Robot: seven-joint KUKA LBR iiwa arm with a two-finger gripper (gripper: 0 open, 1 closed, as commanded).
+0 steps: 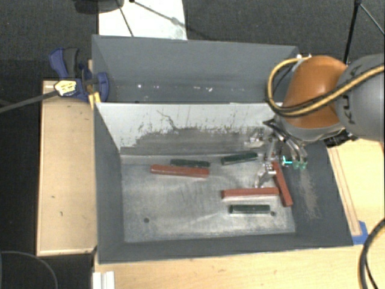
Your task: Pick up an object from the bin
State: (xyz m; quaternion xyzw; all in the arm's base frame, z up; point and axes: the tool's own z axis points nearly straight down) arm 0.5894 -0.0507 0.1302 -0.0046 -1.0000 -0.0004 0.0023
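My gripper (266, 168) hangs low at the right side of the bin, under the orange dome. A red-brown bar (284, 188) lies slanted just right of it, against the right wall. Directly below the gripper, a second red-brown bar (249, 192) lies flat on the bin floor. Just left of the gripper, near the back wall, is a dark green bar (239, 158). Whether anything is held cannot be seen.
Another dark green bar (249, 209) lies near the front of the bin. At mid-left a long red-brown bar (179, 171) lies beside a dark green bar (189, 162). The bin walls slope in steeply on all sides.
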